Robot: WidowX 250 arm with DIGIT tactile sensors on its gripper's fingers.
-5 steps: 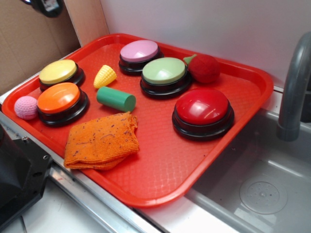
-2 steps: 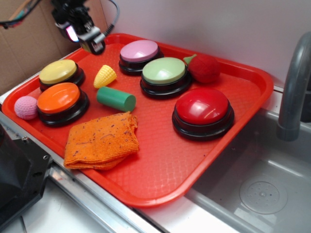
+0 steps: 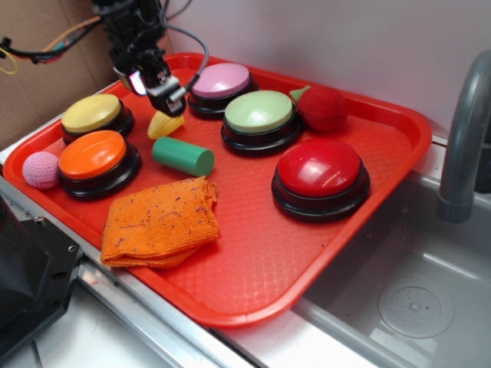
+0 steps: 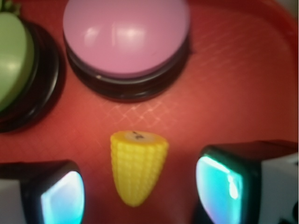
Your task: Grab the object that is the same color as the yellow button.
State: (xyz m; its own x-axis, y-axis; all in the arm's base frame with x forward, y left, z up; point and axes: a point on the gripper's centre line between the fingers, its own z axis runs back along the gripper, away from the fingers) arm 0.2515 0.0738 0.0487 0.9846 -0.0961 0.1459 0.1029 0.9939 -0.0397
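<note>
On the left side of the red tray (image 3: 253, 303), a pink knitted ball (image 3: 41, 169) is seen near the rim, just beside the orange-topped button (image 3: 95, 158). Behind that button the yellow button (image 3: 93, 115) is placed, with a pale yellow dome on a black base. An orange cloth (image 3: 159, 223) is laid folded in front, near the front rim.

Next to the right, the toy corn (image 3: 163, 125) is found lying on its side on the tray floor, between the yellow button and the light green-topped button (image 3: 259, 117), and just behind the green cylinder (image 3: 182, 156). In the exterior view its long axis is seen to run from lower left to upper right, the narrow tip pointing lower left, but the wide end is partly covered by the gripper (image 3: 170, 105). In the wrist view the corn (image 4: 137, 164) is shown with the flat, pale wide end turned toward the pink-topped button (image 4: 125, 39) and the rounded tip turned toward the camera. It is bright yellow, cone-shaped, with fine rows of bumpy kernels.

The gripper is held right above the corn with its fingers (image 4: 232, 182) spread apart, one on each side; the corn is not touched by them.

Further right a red knitted strawberry (image 3: 322, 106) and a red button (image 3: 320, 175) are seen.
</note>
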